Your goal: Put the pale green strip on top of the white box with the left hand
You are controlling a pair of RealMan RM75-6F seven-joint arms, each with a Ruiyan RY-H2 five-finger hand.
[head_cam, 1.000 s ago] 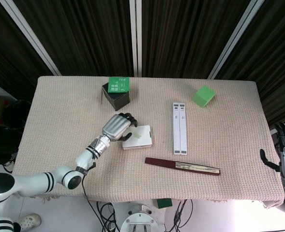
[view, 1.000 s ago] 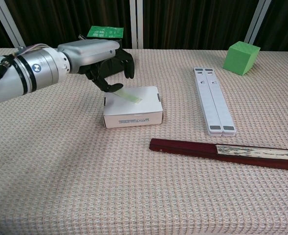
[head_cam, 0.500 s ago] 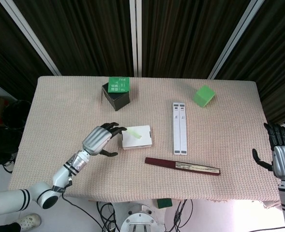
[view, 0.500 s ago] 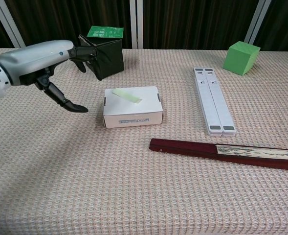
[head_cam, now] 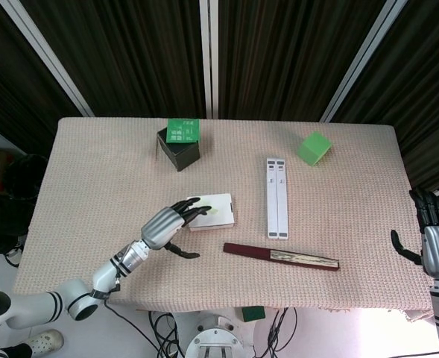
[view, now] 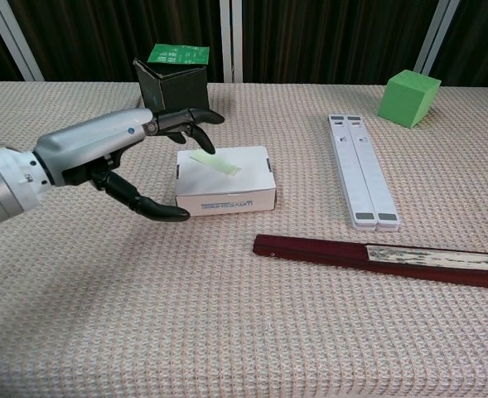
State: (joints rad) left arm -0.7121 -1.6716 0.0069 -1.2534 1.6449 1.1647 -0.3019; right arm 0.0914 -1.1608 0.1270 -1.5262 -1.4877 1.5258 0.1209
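The pale green strip (view: 216, 162) lies flat on top of the white box (view: 227, 192), toward its left half; in the head view the strip (head_cam: 210, 209) shows on the box (head_cam: 218, 216) too. My left hand (view: 115, 159) hovers just left of the box, open, fingers spread, holding nothing; its fingertips (view: 192, 133) reach over the box's left edge. From the head camera the left hand (head_cam: 166, 227) sits at the box's left side. My right hand (head_cam: 432, 242) hangs open beyond the table's right edge.
A black open box with a green card (view: 175, 87) stands behind the left hand. A white double bar (view: 361, 171) lies right of the white box, a dark red folded fan (view: 376, 259) in front, and a green cube (view: 408, 97) at the far right.
The left hand let go of the strip on the box, drew back to the left, and has now swung in again beside the box, lower and open.
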